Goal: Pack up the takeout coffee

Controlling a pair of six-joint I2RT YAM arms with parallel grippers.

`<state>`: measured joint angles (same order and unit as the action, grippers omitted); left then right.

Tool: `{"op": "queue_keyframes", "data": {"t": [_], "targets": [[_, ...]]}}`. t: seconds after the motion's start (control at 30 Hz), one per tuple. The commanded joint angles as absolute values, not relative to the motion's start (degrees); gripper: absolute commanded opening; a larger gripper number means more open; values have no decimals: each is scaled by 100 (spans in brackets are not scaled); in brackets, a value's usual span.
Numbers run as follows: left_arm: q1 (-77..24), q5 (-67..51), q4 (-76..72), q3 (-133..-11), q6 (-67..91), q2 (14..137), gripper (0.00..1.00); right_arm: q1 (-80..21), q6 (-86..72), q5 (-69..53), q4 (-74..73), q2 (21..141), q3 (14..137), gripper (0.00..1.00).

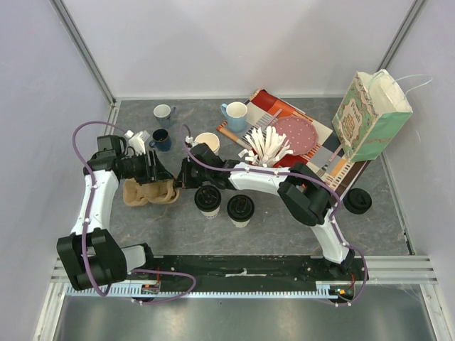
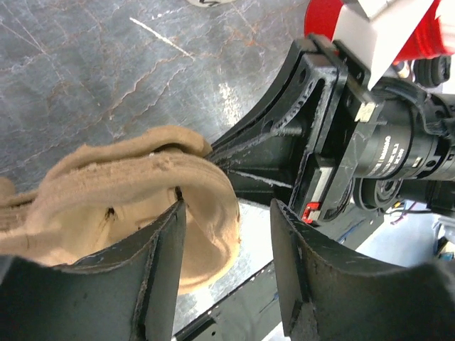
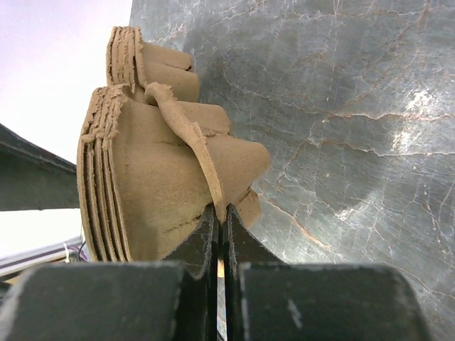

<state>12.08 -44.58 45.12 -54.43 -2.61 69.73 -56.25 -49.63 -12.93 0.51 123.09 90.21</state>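
Evidently your right pincer [image 3: 222, 227] was shut on a pulp carrier flap [image 3: 186, 135], likely to peel one free; your left pincer [image 2: 227, 213] stood half open. The takeout coffee cups [image 1: 208, 200] waited mid-frame on the bench [image 1: 178, 227].

Soft, even light from overhead fills the top view, which is bright and sharp with only faint, short shadows beneath the arms. In the left wrist view the table [image 2: 106, 64] shows white glare streaks, and the left gripper's fingers [image 2: 142, 284] are out of focus. The right wrist view is blown out at its upper left. There the pulp carrier [image 3: 156, 185] is crisp, while the right gripper's fingers [image 3: 106, 298] are blurred, possibly from sheer closeness.
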Motion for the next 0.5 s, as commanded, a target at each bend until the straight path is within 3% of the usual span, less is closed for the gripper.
{"op": "queue_keyframes", "data": {"t": [0.0,0.27,0.47], "targets": [[1108,-4140,4930,-5931,-825,7022,56,-5625,-5282,-1003,588,11857,9097,0],[976,-3850,5326,-6311,-1125,7251,57,-5625,-5458,-738,721,11804,9386,0],[888,-3789,5239,-6179,-1099,7330,50,-5634,-5441,-756,765,11795,9431,0]]}}
